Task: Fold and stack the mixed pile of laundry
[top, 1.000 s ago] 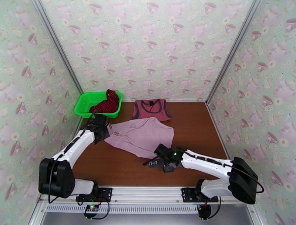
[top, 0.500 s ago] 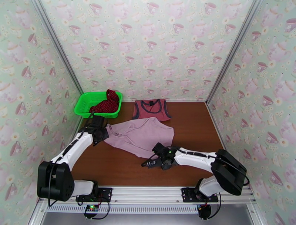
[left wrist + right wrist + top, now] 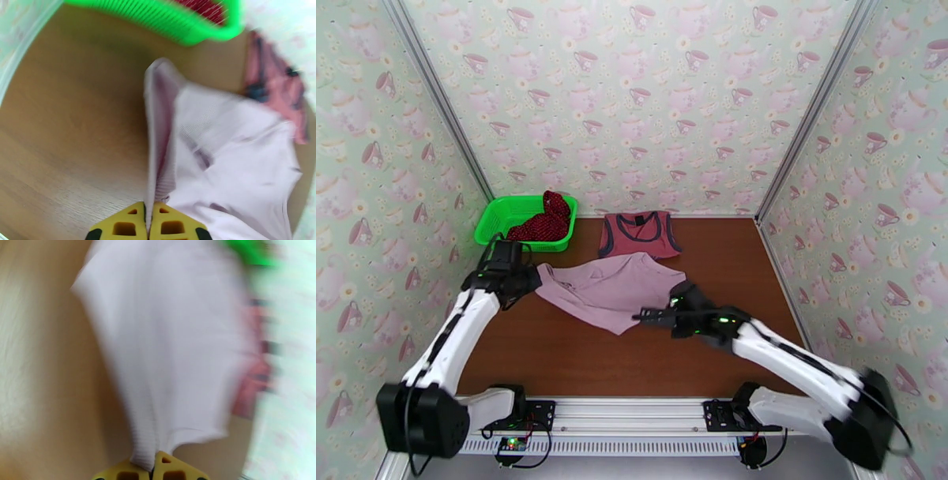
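Observation:
A pale mauve-pink piece point(image 3: 612, 288) lies spread mid-table. My left gripper point(image 3: 528, 276) is shut on its left corner; in the left wrist view the yellow fingertips point(image 3: 130, 227) pinch a raised fold of the pink piece point(image 3: 221, 158). My right gripper point(image 3: 644, 316) is shut on its near edge, and the pink piece point(image 3: 170, 358) fans out from that gripper point(image 3: 152, 465) in the blurred right wrist view. A dusty-red tank top point(image 3: 638, 233) lies flat behind. The dark-red dotted cloth point(image 3: 545, 221) sits in the green basket point(image 3: 502, 225).
The green basket point(image 3: 177, 23) stands at the table's back left corner, close to my left arm. Patterned walls close in the table on three sides. Bare brown table shows to the right and along the near edge.
My right gripper went from open in front of the pink piece to shut on its near edge, then rose and drew back. My left gripper pulled its corner slightly left.

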Robot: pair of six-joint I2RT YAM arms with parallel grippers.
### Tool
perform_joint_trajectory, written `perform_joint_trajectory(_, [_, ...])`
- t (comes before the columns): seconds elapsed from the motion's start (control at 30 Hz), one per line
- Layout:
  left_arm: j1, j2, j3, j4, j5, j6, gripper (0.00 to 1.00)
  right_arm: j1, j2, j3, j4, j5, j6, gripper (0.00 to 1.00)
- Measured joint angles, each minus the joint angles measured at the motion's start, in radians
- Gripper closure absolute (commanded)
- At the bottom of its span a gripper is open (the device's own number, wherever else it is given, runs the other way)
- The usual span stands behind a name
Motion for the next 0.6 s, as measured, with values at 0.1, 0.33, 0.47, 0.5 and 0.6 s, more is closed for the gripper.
perform_joint_trajectory(0.1, [0.012, -0.088, 0.108, -0.060, 0.047, 0.001, 1.00, -0.066, -0.112, 0.124, -0.014, 0.013, 0.021, 1.00])
perform_joint_trajectory(0.33, [0.019, -0.134, 0.416, -0.230, 0.100, 0.003, 1.00, -0.221, -0.098, 0.357, -0.049, 0.061, 0.049, 1.00])
perform_joint_trajectory(0.47, [0.019, -0.099, 0.501, -0.270, 0.128, -0.011, 1.00, -0.304, -0.001, 0.436, -0.050, 0.055, 0.049, 1.00])
perform_joint_trajectory(0.5, [0.019, -0.085, 0.509, -0.270, 0.138, -0.019, 1.00, -0.322, 0.026, 0.447, -0.050, 0.047, 0.050, 1.00])
perform_joint_trajectory(0.6, [0.019, -0.011, 0.517, -0.262, 0.177, -0.034, 1.00, -0.378, 0.106, 0.465, -0.043, 0.014, 0.053, 1.00])
